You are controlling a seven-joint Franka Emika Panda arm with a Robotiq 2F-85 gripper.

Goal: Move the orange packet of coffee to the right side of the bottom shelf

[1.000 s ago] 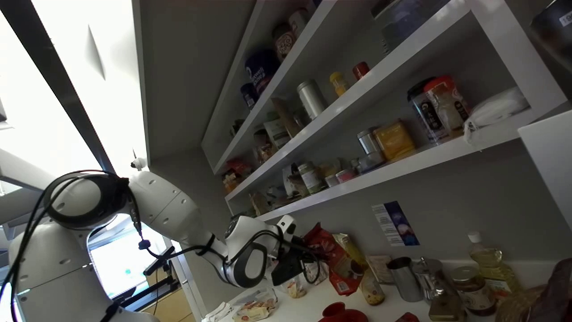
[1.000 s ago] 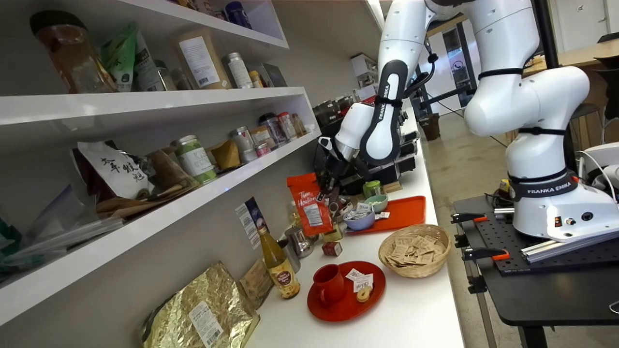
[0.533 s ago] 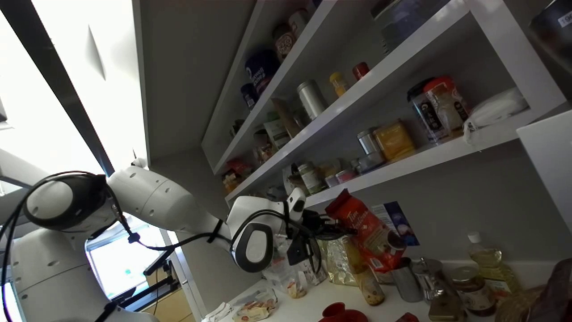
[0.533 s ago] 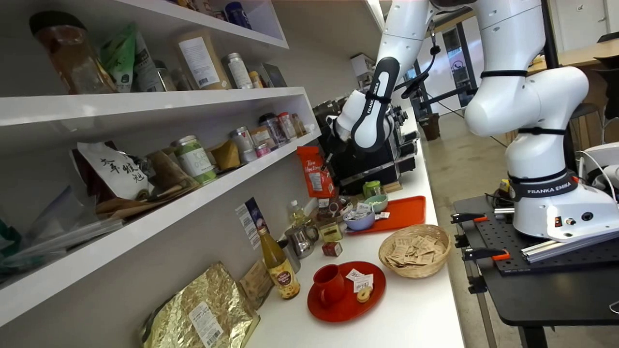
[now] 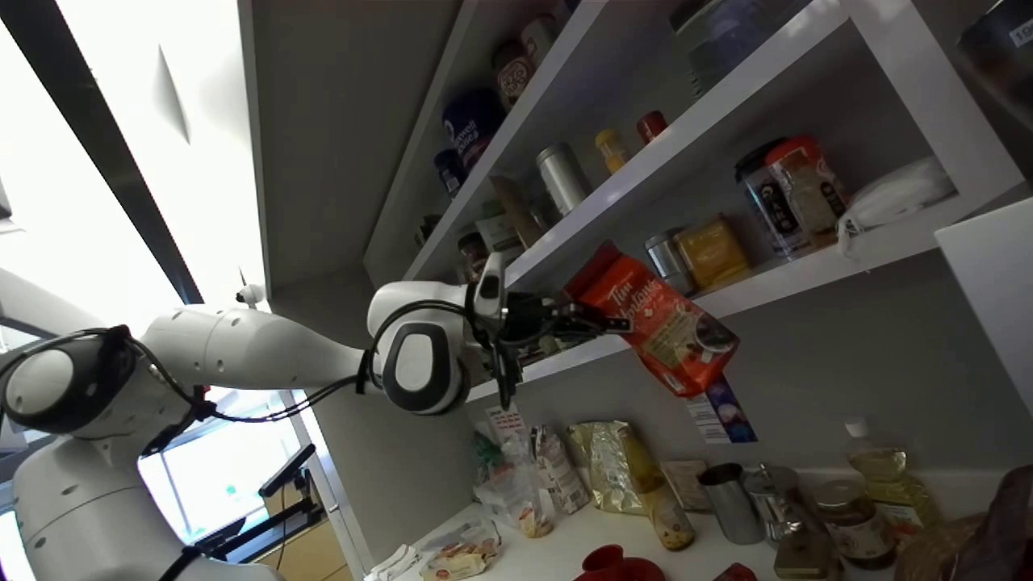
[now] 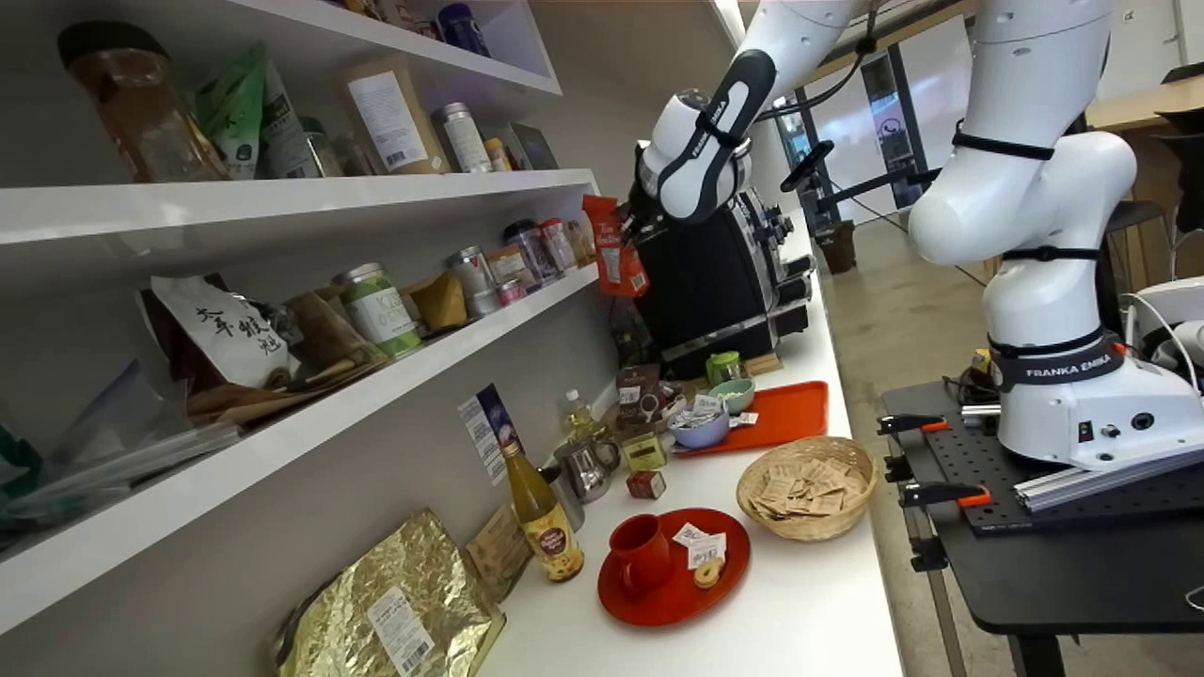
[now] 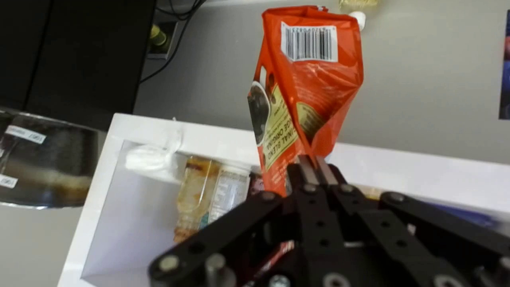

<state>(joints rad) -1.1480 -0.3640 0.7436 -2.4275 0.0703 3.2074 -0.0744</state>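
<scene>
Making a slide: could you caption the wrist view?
Gripper pinching the orange packet of coffee, barcode showing, in front of the bottom shelf.

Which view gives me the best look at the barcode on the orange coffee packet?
The wrist view: the barcode shows large there, with nothing covering it. Both exterior views show the orange coffee packet smaller, and I cannot make out the bars in either.

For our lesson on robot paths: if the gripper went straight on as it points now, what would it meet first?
Beyond the orange packet the gripper holds, probably the front edge of the bottom shelf; depth is unclear.
</scene>
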